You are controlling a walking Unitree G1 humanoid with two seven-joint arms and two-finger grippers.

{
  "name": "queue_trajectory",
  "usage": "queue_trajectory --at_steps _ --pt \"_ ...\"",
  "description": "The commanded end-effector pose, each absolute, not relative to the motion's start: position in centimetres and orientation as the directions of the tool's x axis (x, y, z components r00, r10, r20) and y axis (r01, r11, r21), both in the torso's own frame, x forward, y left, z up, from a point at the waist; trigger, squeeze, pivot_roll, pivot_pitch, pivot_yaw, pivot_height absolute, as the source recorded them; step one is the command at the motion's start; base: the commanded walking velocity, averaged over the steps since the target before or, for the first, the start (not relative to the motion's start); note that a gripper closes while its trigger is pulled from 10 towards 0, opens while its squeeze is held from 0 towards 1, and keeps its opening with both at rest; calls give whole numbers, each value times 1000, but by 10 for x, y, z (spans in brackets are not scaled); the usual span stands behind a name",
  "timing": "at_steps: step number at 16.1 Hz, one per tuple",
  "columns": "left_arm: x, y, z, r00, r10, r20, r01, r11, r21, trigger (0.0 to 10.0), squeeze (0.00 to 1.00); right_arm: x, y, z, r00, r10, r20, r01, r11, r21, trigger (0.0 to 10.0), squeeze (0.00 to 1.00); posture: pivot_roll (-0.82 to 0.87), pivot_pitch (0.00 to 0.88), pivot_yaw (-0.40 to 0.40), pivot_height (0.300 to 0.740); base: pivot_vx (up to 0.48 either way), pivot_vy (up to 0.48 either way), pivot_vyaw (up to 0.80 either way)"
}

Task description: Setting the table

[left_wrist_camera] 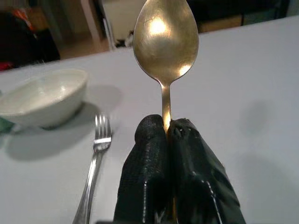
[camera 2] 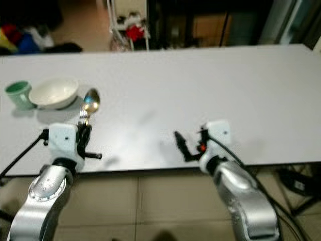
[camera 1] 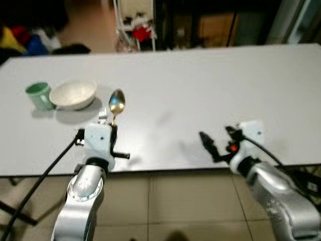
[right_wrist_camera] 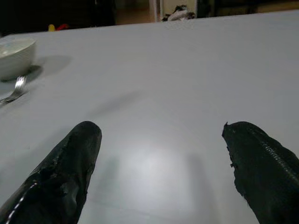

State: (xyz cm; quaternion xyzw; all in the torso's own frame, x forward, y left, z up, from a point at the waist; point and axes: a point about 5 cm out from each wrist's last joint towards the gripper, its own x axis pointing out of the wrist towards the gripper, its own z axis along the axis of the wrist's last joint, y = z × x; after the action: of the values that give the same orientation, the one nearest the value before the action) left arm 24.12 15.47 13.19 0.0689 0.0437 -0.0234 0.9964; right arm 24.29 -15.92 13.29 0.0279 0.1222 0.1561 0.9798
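My left gripper (left_wrist_camera: pixel 167 128) is shut on the handle of a gold spoon (left_wrist_camera: pixel 165 39), whose bowl sticks out past the fingertips above the white table (camera 1: pixel 200 80). A silver fork (left_wrist_camera: pixel 93 163) lies flat on the table just beside it, towards a white bowl (camera 1: pixel 73 94). A green cup (camera 1: pixel 39 95) stands left of the bowl. Over the table's near edge my right gripper (camera 1: pixel 216 142) hovers open with nothing between its fingers (right_wrist_camera: pixel 70 163).
The table's near edge runs just under both wrists, with tiled floor (camera 1: pixel 180 211) below. Dark furniture and a white rack (camera 1: pixel 134 25) stand behind the far edge. Black cables (camera 1: pixel 35 186) hang from the left arm.
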Motion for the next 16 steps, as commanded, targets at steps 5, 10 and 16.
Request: queue_trajectory --at_steps 5,10,16 --pt "270 165 116 976 -32 -215 57 992 109 10000 0 253 -150 133 885 394 -251 -380 919 102 10000 0 -127 0 67 740 0 0 0" --pt "318 176 103 942 -25 -335 82 985 155 10000 0 257 -151 129 825 481 -296 -487 871 59 10000 0 -153 0 60 740 0 0 0" --pt "352 185 91 900 0 -436 74 985 154 10000 0 247 -142 143 651 702 -289 -734 679 -2 10000 0 -180 0 74 740 0 0 0"
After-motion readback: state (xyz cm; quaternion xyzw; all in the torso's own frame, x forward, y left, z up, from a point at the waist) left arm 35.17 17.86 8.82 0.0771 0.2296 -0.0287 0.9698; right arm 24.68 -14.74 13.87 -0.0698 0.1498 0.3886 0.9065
